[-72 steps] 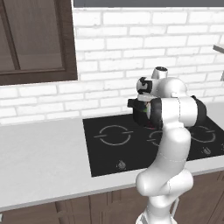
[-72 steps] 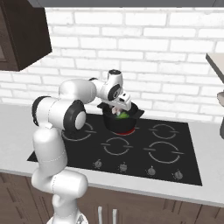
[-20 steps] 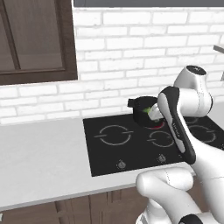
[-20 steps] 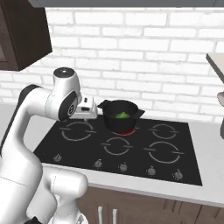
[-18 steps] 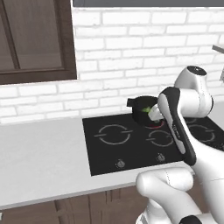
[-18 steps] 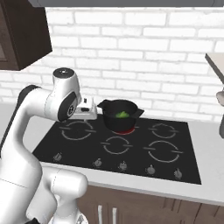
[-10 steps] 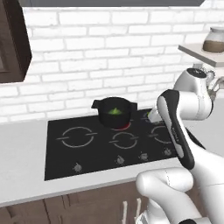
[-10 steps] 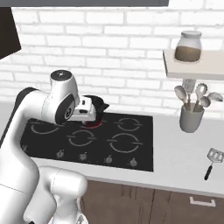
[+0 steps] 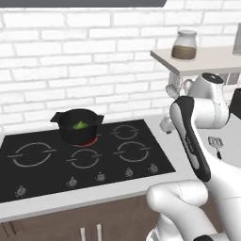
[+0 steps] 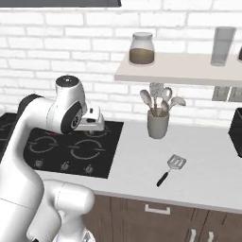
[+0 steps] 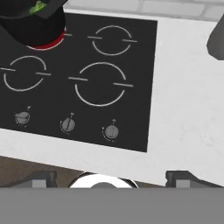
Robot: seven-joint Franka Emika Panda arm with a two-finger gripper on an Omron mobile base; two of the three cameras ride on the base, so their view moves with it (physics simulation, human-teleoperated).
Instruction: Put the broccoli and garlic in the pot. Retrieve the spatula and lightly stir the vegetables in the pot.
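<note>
The black pot (image 9: 77, 126) stands on the back burner of the cooktop with the green broccoli (image 9: 80, 125) in it. In the hand view the pot (image 11: 33, 22) and the broccoli (image 11: 38, 6) sit at the top left. The garlic is hidden. The spatula (image 10: 171, 169) lies flat on the white counter right of the cooktop, slotted head away from me. It is also visible past the arm as the spatula (image 9: 215, 142). My gripper (image 11: 111, 179) hangs open and empty over the cooktop's front right corner, well left of the spatula. In the right base view the gripper (image 10: 92, 125) is above the stove.
A grey utensil cup (image 10: 157, 124) with round spoons stands at the wall under a shelf (image 10: 179, 73) holding a jar (image 10: 142, 48) and a glass (image 10: 222, 46). A dark appliance (image 10: 236, 132) sits at the far right. Bare counter surrounds the spatula.
The base has driven right, so the whole scene slid left. The shelf, utensil cup and spatula have come further into view. The gripper stays open.
</note>
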